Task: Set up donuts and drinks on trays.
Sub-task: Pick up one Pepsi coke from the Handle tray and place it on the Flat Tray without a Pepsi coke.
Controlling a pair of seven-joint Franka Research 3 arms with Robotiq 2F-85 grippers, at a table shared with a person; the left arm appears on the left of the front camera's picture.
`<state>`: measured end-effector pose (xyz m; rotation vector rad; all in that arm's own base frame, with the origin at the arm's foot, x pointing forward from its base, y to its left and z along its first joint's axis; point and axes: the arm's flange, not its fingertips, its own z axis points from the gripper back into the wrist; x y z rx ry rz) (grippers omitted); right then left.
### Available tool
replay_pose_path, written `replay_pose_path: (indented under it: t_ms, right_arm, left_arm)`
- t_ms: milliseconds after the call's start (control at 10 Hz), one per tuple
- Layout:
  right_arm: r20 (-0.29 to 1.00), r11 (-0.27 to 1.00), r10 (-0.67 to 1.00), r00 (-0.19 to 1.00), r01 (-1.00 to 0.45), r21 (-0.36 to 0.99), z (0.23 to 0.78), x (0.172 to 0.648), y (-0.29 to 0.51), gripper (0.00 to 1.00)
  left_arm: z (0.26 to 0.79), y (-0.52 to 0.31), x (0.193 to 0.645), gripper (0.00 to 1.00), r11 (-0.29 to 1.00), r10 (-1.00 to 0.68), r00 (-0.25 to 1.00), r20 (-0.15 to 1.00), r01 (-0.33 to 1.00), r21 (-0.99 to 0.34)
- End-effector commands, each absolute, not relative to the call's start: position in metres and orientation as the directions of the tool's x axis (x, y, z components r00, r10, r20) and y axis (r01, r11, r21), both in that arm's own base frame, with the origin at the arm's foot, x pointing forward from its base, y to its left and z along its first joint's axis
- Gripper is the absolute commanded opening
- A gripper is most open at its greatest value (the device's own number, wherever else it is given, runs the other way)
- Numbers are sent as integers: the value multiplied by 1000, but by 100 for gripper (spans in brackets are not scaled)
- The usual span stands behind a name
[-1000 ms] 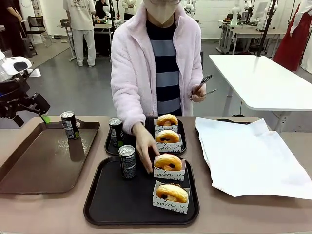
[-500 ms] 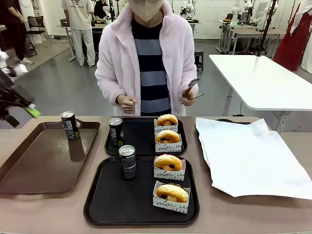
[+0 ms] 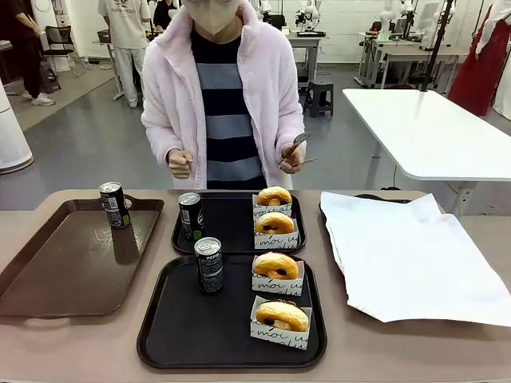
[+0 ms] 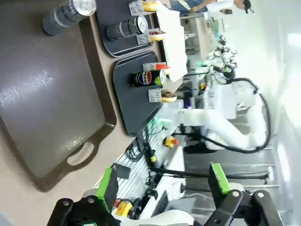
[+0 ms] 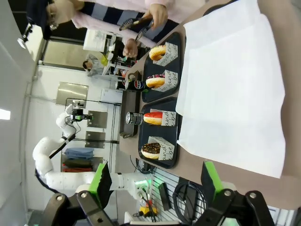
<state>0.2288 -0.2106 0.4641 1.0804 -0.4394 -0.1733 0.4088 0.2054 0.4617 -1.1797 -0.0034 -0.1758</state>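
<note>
Two black trays lie mid-table, the near tray (image 3: pixel 168 327) and the far tray (image 3: pixel 231 235). Each carries two sleeved donuts (image 3: pixel 275 265) (image 3: pixel 274 196) and one black can (image 3: pixel 208 264) (image 3: pixel 190 215). A third can (image 3: pixel 114 205) stands at the back of the brown tray (image 3: pixel 64 271). My left gripper (image 4: pixel 162 186) hangs open and high off to the left of the brown tray (image 4: pixel 47 94), holding nothing. My right gripper (image 5: pixel 155 183) is open too, empty, off the table's right end beyond the white paper (image 5: pixel 230 94); the donuts (image 5: pixel 153 117) lie farther off.
A person stands at the far edge with tongs (image 3: pixel 294 146) in one hand and the other hand (image 3: pixel 180 163) closed at the chest. A large white paper sheet (image 3: pixel 407 255) covers the table's right part, over a dark tray edge (image 3: pixel 375 198).
The person drew a hand back from the near tray and stood up straight. My left arm, at the picture's left edge before, has gone out of the front view.
</note>
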Motion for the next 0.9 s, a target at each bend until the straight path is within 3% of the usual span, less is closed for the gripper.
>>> replay_pose_path:
  t_ms: [0, 200, 800]
  right_arm:
    - [270, 454, -348, 898, -91, 886, 465, 231, -210, 100]
    - [270, 454, -348, 898, -91, 886, 465, 231, -210, 100]
    - [270, 454, -348, 898, -91, 886, 465, 231, -210, 100]
  left_arm:
    - [428, 237, 431, 100, 325, -27, 999, 36, 43, -945]
    - [404, 258, 442, 100, 291, -1, 999, -45, -43, -956]
    - [379, 266, 429, 100, 302, 11, 999, -30, -32, -953]
